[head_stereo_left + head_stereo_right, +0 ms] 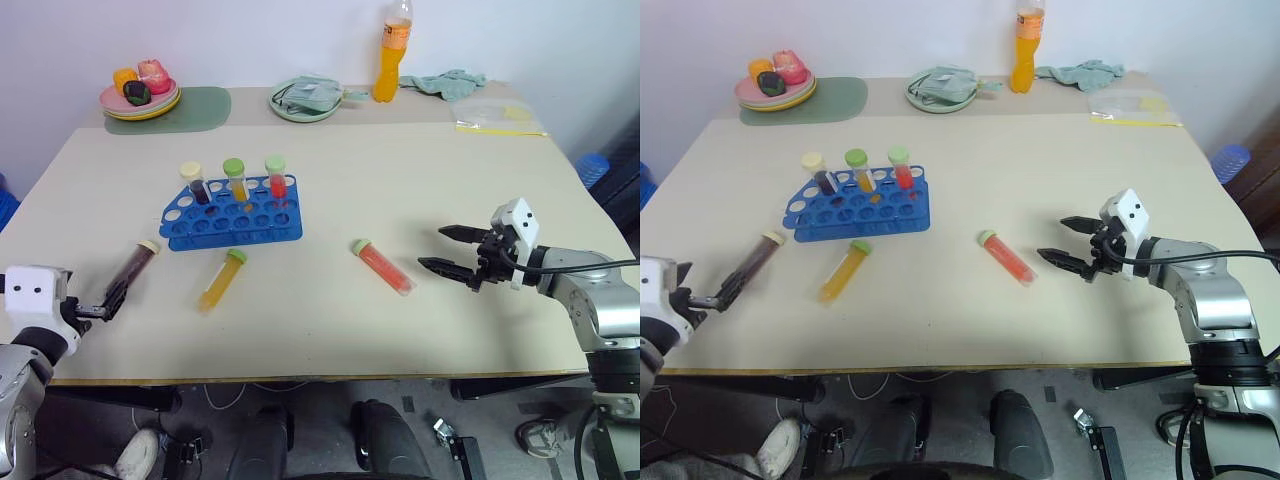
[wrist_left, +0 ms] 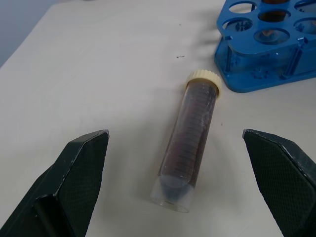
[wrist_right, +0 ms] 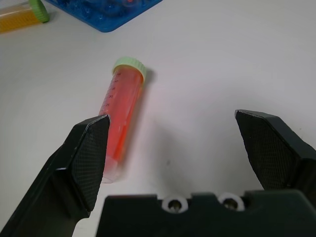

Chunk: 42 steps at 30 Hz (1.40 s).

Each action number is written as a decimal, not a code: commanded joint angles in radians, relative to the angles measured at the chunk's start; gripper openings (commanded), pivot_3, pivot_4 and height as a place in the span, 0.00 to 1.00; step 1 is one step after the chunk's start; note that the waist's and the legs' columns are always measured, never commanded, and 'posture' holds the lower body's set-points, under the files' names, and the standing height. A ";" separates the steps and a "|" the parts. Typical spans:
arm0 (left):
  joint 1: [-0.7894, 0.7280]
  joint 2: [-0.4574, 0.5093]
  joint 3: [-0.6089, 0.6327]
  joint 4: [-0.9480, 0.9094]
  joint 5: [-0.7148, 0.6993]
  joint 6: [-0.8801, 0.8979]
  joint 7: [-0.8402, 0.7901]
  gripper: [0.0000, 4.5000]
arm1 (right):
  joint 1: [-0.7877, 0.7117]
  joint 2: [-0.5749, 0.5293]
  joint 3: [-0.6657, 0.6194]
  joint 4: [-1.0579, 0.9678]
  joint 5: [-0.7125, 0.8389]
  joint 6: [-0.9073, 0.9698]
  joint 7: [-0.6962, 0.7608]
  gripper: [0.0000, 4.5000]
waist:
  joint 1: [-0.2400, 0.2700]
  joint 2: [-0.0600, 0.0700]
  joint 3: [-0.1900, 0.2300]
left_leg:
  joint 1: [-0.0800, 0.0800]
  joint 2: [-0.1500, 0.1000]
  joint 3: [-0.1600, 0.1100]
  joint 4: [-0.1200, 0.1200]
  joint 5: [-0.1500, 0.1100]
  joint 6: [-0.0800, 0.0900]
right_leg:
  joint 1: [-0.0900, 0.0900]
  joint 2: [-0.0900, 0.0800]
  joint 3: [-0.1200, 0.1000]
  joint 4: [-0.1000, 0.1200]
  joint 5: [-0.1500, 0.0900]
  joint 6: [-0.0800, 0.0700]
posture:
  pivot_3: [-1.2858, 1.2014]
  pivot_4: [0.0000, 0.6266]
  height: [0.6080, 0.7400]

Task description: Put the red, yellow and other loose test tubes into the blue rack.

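two grippers i see, and both have the fingers spread wide with nothing between them. my right gripper (image 1: pixel 452 250) hangs low over the table (image 1: pixel 400 180) on the right side, pointing left toward the red tube (image 1: pixel 382 266). this tube lies flat just beside the gripper, not touching it; in the right wrist view its green cap points away from the fingers and the tube is in front of one finger (image 3: pixel 84 158), not in the middle of the gap.

my left gripper (image 1: pixel 108 303) is at the near left edge of the table. the maroon tube (image 2: pixel 190 140) lies flat right in front of it, cream cap pointing away toward the rack (image 1: pixel 232 222). in the left wrist view this tube sits between the two open fingers, but they are apart from it.

between these two tubes lies the yellow tube (image 1: pixel 221 282), flat, just in front of the rack, its green cap toward the rack.

the rack stands in the left middle of the table. three tubes (image 1: pixel 235 180) stand upright in its back row: dark one with cream cap, yellow one and red one with green caps.

at the far edge i see a bottle (image 1: pixel 392 50), a stack of plates (image 1: pixel 140 100) with small objects, a bowl (image 1: pixel 305 100) and a cloth (image 1: pixel 445 82).
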 commanded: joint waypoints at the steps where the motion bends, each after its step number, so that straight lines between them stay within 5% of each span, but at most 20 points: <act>1: -0.007 -0.006 0.017 -0.042 -0.001 -0.012 0.016 1.00 | -0.042 -0.004 -0.005 -0.015 -0.002 -0.003 -0.008 1.00 | 0.000 0.000 0.000 | 0.000 0.000 0.000 0.000 0.000 0.000 | 0.000 0.000 0.000 0.000 0.000 0.000 | 0.52 0.24 1.00; 8: -0.016 -0.014 -0.032 -0.097 -0.002 -0.021 0.003 1.00 | -0.105 0.022 0.025 -0.077 0.013 0.081 -0.044 1.00 | -0.001 0.000 0.000 | 0.000 0.000 0.000 0.000 0.000 0.000 | 0.000 0.000 0.000 0.000 0.000 0.000 | 0.52 0.24 1.00; 14: -0.042 -0.002 -0.245 -0.244 -0.063 0.004 -0.127 1.00 | -0.175 0.036 0.125 -0.236 -0.010 0.262 -0.118 1.00 | 0.001 0.000 0.000 | 0.000 0.000 0.000 0.000 0.000 0.000 | 0.000 0.000 0.000 0.000 0.000 0.000 | 0.52 0.24 1.00; 24: -0.189 -0.061 -0.590 -0.257 -0.026 0.001 -0.180 1.00 | -0.509 0.198 0.289 -0.282 -0.031 1.129 -0.440 1.00 | -0.001 0.001 0.000 | -0.001 0.000 -0.001 0.000 0.000 0.000 | -0.001 0.001 0.000 0.000 0.000 -0.003 | 0.52 0.24 1.00; 36: -0.169 -0.124 -0.654 -0.271 -0.004 -0.012 -0.156 1.00 | -0.629 0.229 0.463 -0.091 -0.017 1.165 -0.542 1.00 | -0.007 0.001 0.000 | -0.002 0.000 0.001 0.000 -0.001 0.002 | -0.003 0.000 0.000 0.001 0.002 0.000 | 0.52 0.24 1.00; 39: -0.156 -0.123 -0.653 -0.277 0.000 -0.019 -0.146 1.00 | -0.651 0.232 0.490 -0.042 -0.002 1.165 -0.531 0.81 | -0.006 0.001 0.000 | -0.002 0.000 0.001 0.000 -0.001 0.002 | -0.003 0.001 0.000 0.002 0.002 0.000 | 0.52 0.24 1.00; 42: -0.149 -0.122 -0.653 -0.278 0.004 -0.024 -0.144 1.00 | -0.668 0.226 0.525 -0.041 0.017 1.165 -0.508 0.48 | -0.005 0.001 0.000 | -0.002 0.000 0.001 0.000 -0.001 0.002 | -0.003 0.000 0.000 0.002 0.002 0.000 | 0.52 0.24 1.00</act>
